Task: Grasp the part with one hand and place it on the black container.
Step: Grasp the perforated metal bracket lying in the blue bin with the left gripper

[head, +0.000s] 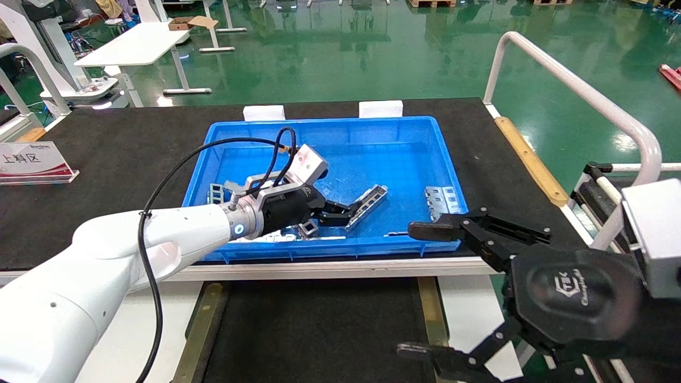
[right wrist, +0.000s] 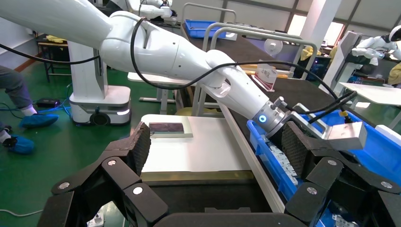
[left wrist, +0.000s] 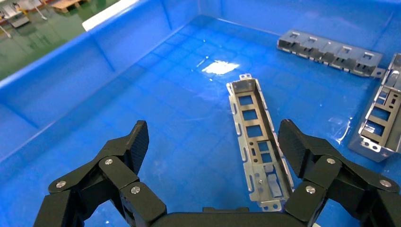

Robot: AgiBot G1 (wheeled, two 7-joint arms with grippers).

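Observation:
The part (head: 367, 205), a slim silver channel strip with rectangular cutouts, lies on the floor of the blue bin (head: 425, 133); it also shows in the left wrist view (left wrist: 255, 142). My left gripper (head: 340, 211) is open inside the bin at the part's near end. In the left wrist view my left gripper (left wrist: 215, 142) has one finger (left wrist: 295, 144) just beside the strip and the other well apart from it. The black container (head: 319, 330) with brass side strips lies below the bin at the front. My right gripper (head: 420, 290) is open and empty at the front right.
Other metal pieces lie in the bin: one at its right (head: 441, 199), several at its left (head: 218, 192) and under my left wrist. In the left wrist view two more pieces (left wrist: 331, 51) (left wrist: 380, 118) lie beyond the part. A white rail (head: 574, 85) stands at right.

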